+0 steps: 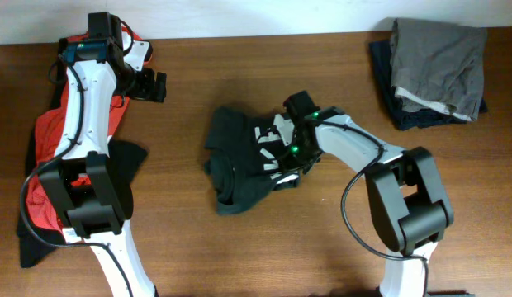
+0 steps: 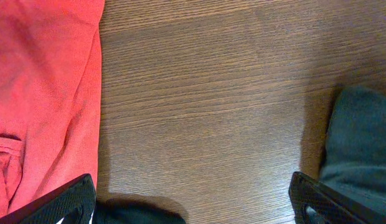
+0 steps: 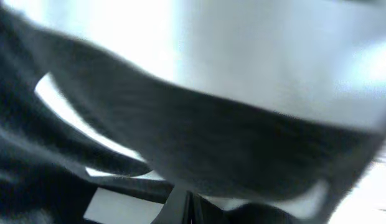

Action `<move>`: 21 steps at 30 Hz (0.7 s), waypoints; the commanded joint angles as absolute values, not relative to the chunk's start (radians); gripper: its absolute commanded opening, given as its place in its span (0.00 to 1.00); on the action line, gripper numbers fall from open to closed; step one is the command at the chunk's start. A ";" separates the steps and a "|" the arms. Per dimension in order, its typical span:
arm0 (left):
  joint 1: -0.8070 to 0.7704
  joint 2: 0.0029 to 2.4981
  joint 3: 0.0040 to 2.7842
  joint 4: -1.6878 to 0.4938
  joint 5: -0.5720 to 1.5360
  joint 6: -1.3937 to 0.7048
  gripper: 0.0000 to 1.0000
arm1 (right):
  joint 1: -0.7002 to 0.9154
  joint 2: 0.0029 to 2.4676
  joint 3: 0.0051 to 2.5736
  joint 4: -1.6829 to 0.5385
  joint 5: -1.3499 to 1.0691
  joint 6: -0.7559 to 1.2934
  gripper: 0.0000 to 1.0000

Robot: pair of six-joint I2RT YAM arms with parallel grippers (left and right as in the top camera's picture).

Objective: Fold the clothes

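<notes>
Black shirt [image 3: 180,146] pinched by right hand [image 3: 188,210]; left hand [image 2: 193,204] apart above bare table [image 2: 211,93].

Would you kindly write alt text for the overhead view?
The right hand grips a crumpled black T-shirt at centre; the open left hand hovers beside a red T-shirt. Folded clothes sit top right.

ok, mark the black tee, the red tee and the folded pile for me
black tee [image 1: 236,169], overhead view, crumpled dark body left of the lettering.
red tee [image 2: 43,93], left wrist view, flat red fabric.
folded pile [image 1: 442,58], overhead view, grey top garment.
</notes>
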State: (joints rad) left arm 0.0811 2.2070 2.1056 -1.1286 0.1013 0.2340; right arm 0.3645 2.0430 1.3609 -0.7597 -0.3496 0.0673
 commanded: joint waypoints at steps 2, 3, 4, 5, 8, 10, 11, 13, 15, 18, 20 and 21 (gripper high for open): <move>0.086 2.213 2.112 -1.127 0.117 0.229 0.99 | 0.222 2.103 1.337 -0.721 -0.276 0.086 0.04; 0.086 2.213 2.112 -1.127 0.117 0.229 0.99 | 0.203 2.103 1.337 -0.711 -0.276 0.086 0.04; 0.086 2.213 2.112 -1.126 0.117 0.229 0.99 | 0.166 2.103 1.337 -0.689 -0.276 0.086 0.04; 0.086 2.213 2.112 -1.126 0.117 0.229 0.99 | 0.136 2.103 1.339 -0.670 -0.276 0.085 0.04; 0.086 2.213 2.112 -1.125 0.117 0.229 0.99 | 0.027 2.103 1.351 -0.584 -0.274 0.048 0.13; 0.086 2.213 2.112 -1.122 0.117 0.229 0.99 | -0.020 2.103 1.377 -0.562 -0.274 0.030 0.27; 0.085 2.213 2.112 -1.118 0.117 0.229 0.99 | -0.046 2.103 1.402 -0.560 -0.277 0.022 0.40; 0.085 2.213 2.112 -1.110 0.121 0.229 0.99 | -0.083 2.103 1.465 -0.586 -0.302 0.022 0.58; 0.085 2.213 2.112 -1.101 0.145 0.229 0.99 | -0.117 2.103 1.586 -0.672 -0.346 0.022 0.74; 0.085 2.213 2.112 -1.093 0.165 0.229 0.99 | -0.124 2.103 1.782 -0.858 -0.376 -0.004 0.77; 0.085 2.213 2.112 -1.091 0.165 0.229 0.99 | -0.104 2.103 1.900 -0.999 -0.379 -0.056 0.77; 0.085 2.213 2.112 -1.091 0.165 0.229 0.99 | -0.087 2.103 1.956 -1.079 -0.378 -0.105 0.77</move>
